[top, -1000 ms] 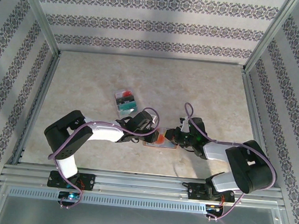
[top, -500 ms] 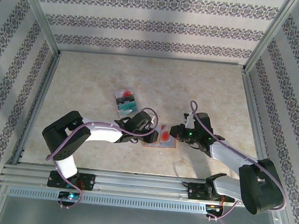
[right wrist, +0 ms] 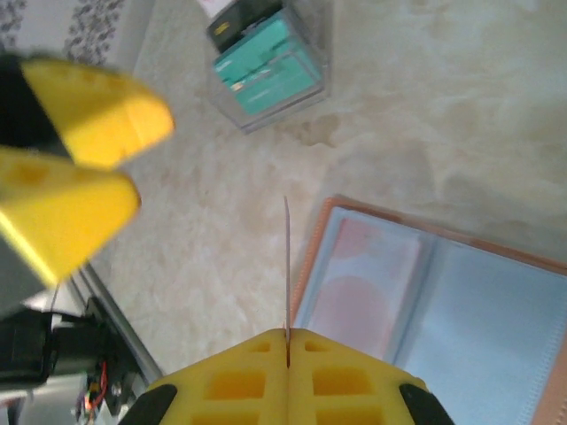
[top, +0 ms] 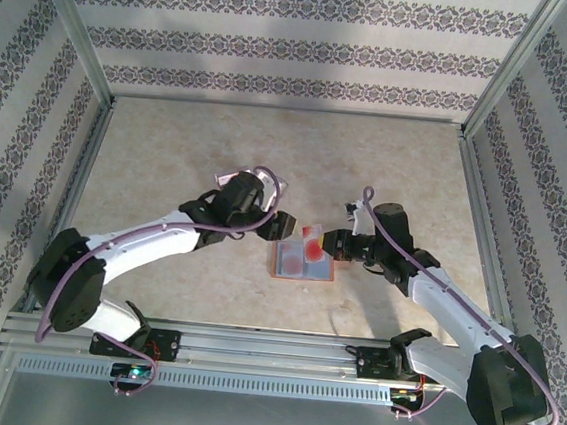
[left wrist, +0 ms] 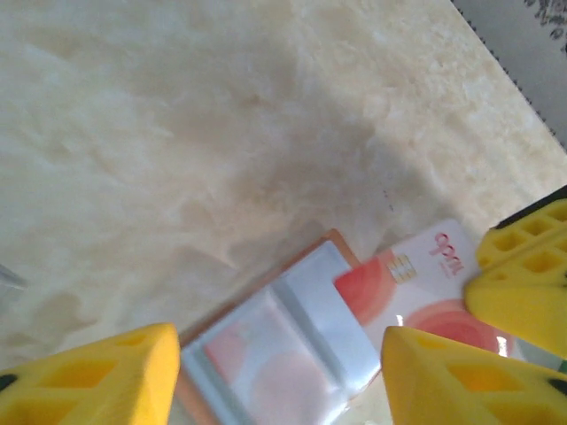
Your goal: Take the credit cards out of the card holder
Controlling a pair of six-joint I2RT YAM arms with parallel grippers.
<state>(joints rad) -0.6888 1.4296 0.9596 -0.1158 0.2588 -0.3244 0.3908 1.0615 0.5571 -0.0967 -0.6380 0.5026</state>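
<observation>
**Red-white card (top: 312, 237) pinched in right gripper (top: 323, 241); holder (top: 302, 264) open on table (top: 170, 141)**

Top: the holder is seen lying flat and open near the front edge, between the two grippers. The card is held over its far edge, with the right jaws closed on it. The left gripper (top: 282, 224) is placed just beyond the holder's far-left corner.

Left wrist: the left jaws are spread wide and nothing is gripped. The holder's grey-blue pockets are seen below the gap. A second card (left wrist: 257, 367), reddish, is seen through one sleeve. The pulled card is clamped midway along one long side by the right gripper's yellow fingers (left wrist: 523, 274).

Right wrist: the jaws are shut on the card, which is seen edge-on as a thin upright line. The holder is laid open just beside it. A clear box (right wrist: 283, 108) of teal cards (right wrist: 266, 69) is seen well apart from the holder.
</observation>
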